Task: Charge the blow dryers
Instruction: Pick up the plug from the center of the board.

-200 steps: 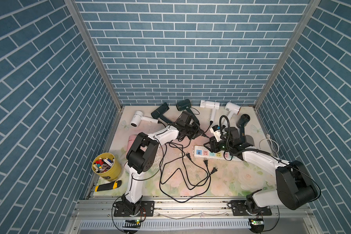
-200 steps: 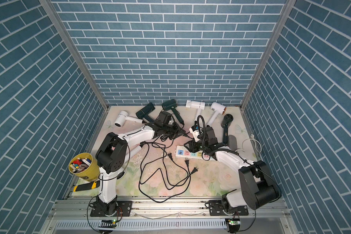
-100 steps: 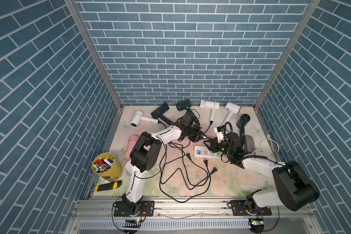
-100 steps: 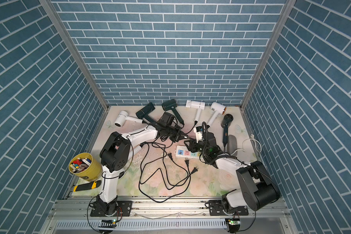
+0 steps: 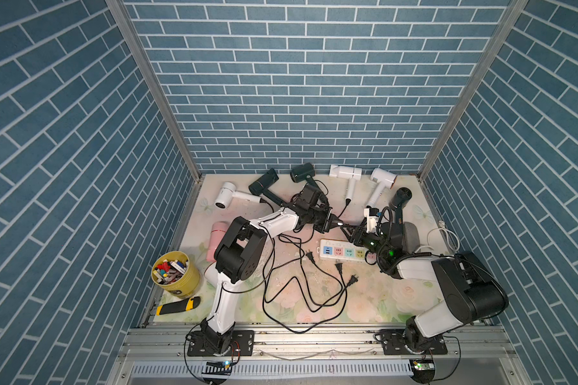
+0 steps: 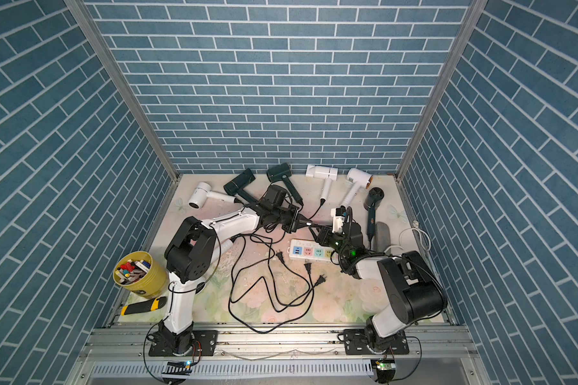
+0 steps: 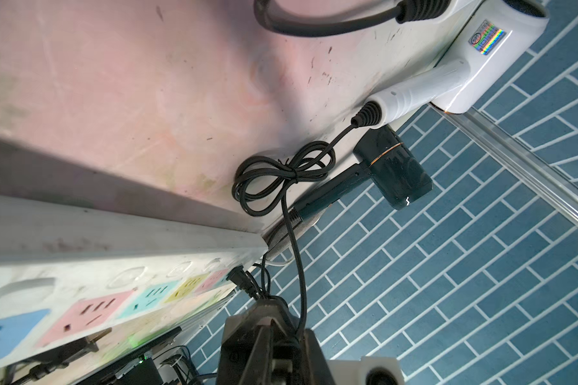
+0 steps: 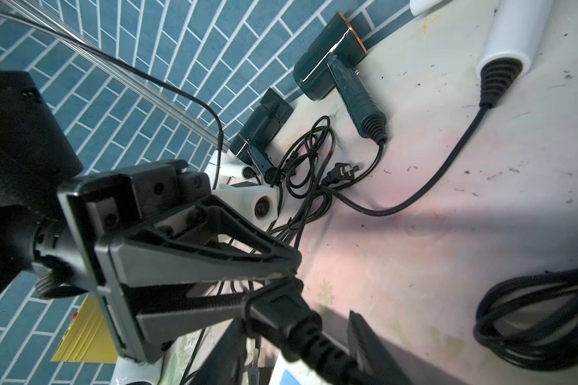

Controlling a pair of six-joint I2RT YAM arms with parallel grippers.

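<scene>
On the floral desk (image 5: pixel 381 310), loose cords (image 5: pixel 301 286) lay before the power strip (image 5: pixel 344 251), its visible sockets empty. Just behind the strip the two tools had drawn together: the left tool (image 5: pixel 337 224) clamped tight on a plug (image 8: pixel 281 313), the right tool (image 5: pixel 347 230) part-open around it, likely a handover. The dryers (image 5: pixel 346 171) lay beyond, by the wall (image 5: pixel 297 133).

No text can be read with certainty. A holographic sticker (image 7: pixel 488 40) is seen on a white blow dryer (image 7: pixel 461 71), but its print cannot be made out. A dark mark on the yellow cup (image 5: pixel 184 283) is likewise illegible.
</scene>
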